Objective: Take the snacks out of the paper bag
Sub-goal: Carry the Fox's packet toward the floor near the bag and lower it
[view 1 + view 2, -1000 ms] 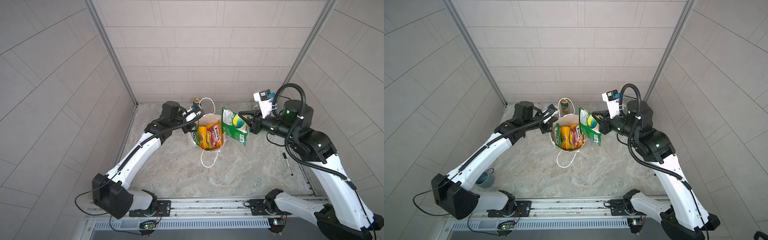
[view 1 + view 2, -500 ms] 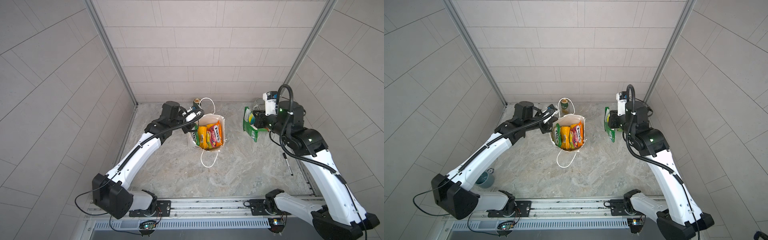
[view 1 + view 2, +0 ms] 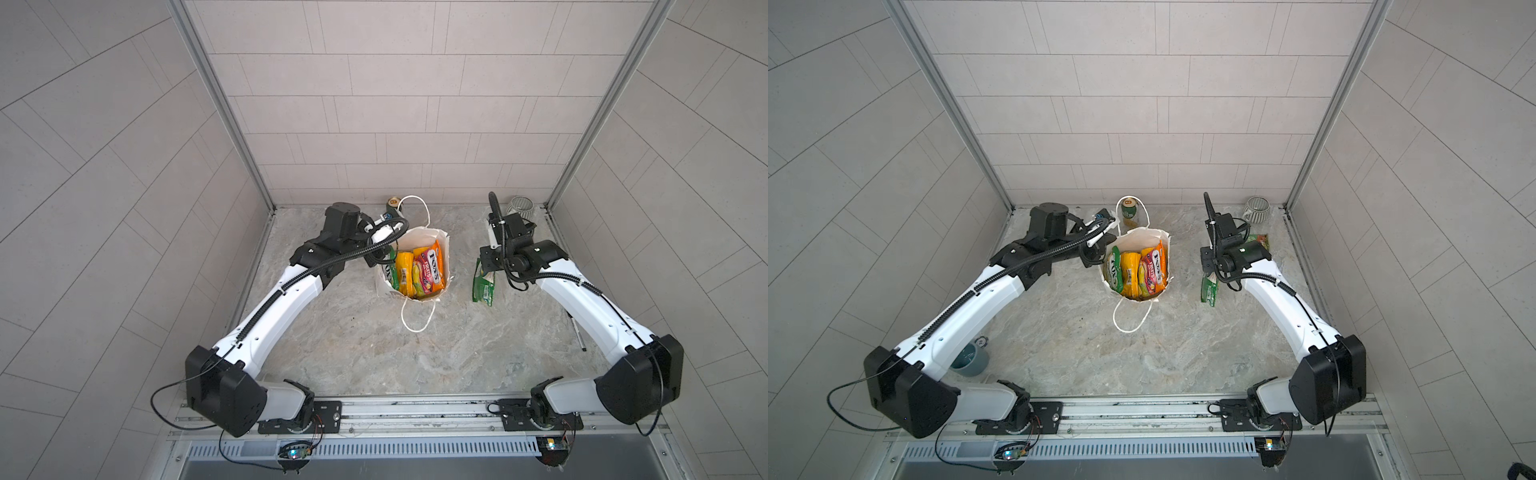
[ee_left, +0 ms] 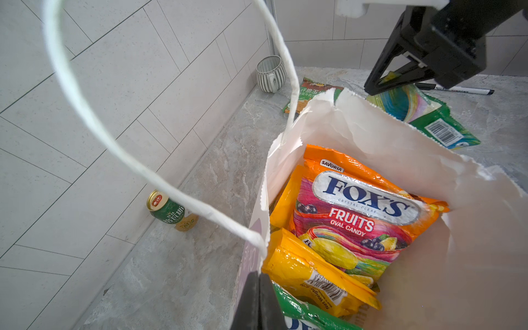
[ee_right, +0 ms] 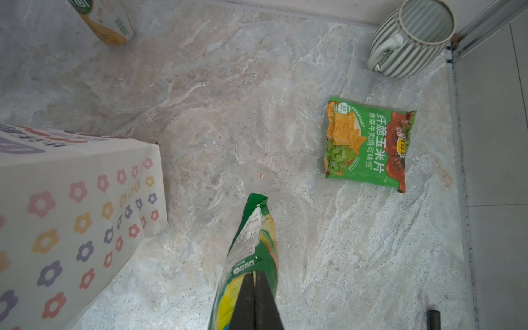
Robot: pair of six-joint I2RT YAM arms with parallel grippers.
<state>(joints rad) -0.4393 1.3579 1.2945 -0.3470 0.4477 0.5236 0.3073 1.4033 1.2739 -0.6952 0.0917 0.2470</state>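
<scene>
The left gripper [image 4: 258,303] is pinching its jaws together on the rim of the paper bag [image 3: 420,237], its arm stretching forward to steady the bag upright. Just beyond those jaws, the snacks [image 3: 419,272] left to unpack, at least three packets, are standing inside. The right gripper [image 5: 254,288] is clamping the top of a green packet [image 5: 251,237], wrist pointing down, elbow bending. A second green packet [image 5: 368,143] is lying flat beyond it. By this count, about a third is done.

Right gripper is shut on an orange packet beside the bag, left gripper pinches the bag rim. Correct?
Not orange: the right gripper is shut on a green packet, clear in the right wrist view. The left gripper does pinch the paper bag rim.
</scene>
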